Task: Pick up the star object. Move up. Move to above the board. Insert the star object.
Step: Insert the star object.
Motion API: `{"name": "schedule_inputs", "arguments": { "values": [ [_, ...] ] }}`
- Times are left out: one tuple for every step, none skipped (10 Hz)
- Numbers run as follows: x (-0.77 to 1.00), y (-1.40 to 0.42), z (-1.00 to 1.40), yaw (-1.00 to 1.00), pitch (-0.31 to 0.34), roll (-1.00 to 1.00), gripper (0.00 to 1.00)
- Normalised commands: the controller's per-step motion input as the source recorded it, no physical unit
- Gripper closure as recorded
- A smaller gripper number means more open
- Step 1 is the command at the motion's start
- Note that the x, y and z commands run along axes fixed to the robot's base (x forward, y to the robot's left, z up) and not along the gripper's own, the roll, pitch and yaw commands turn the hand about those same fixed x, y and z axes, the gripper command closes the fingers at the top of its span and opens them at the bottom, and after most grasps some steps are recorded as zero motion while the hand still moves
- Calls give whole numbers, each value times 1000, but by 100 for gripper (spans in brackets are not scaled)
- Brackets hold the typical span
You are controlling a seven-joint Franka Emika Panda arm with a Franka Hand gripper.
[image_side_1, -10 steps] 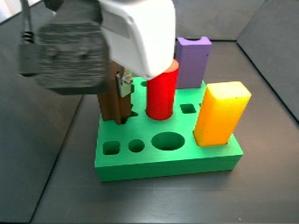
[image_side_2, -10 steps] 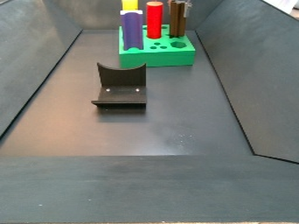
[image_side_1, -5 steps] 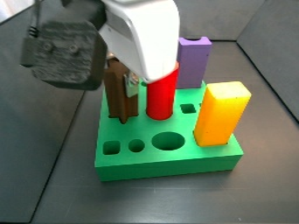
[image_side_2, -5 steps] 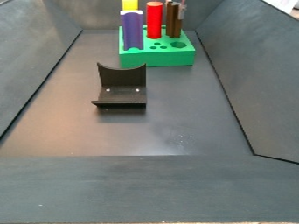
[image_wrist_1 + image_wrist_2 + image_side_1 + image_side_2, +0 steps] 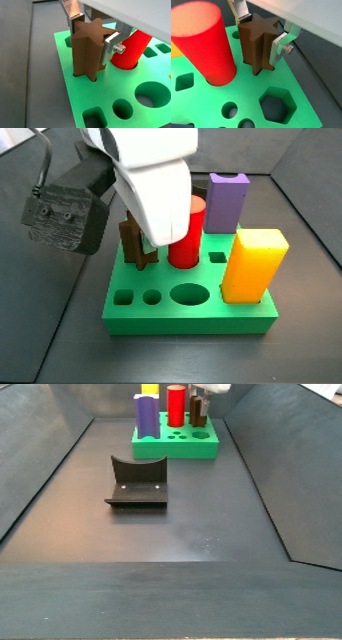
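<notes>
The star object [image 5: 87, 50], a dark-brown ridged peg, stands upright with its foot in the star hole of the green board [image 5: 79, 97]. It also shows in the wrist view [image 5: 258, 45] and in both side views [image 5: 132, 243] [image 5: 198, 404]. My gripper [image 5: 92, 31] [image 5: 261, 29] straddles the peg's top. One silver finger [image 5: 111, 43] stands on each side. The jaws are closed on the peg. In a side view the white hand [image 5: 150, 178] hangs over the peg.
On the board [image 5: 187, 320] stand a red cylinder [image 5: 187, 236] right beside the peg, a purple notched block [image 5: 227, 198] and a yellow block [image 5: 254, 258]. Several holes are open near the front. The fixture [image 5: 136, 482] stands mid-floor. Grey walls enclose the bin.
The arm and gripper have come down over the last second. The star object has gone down into its hole in the board.
</notes>
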Motion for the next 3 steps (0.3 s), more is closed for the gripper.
{"name": "schedule_inputs", "arguments": {
  "values": [
    [-6,40,-166,0,-64,0,100],
    [0,-6,0,0,7,19,100],
    [0,0,0,0,0,0,100]
  ]
}}
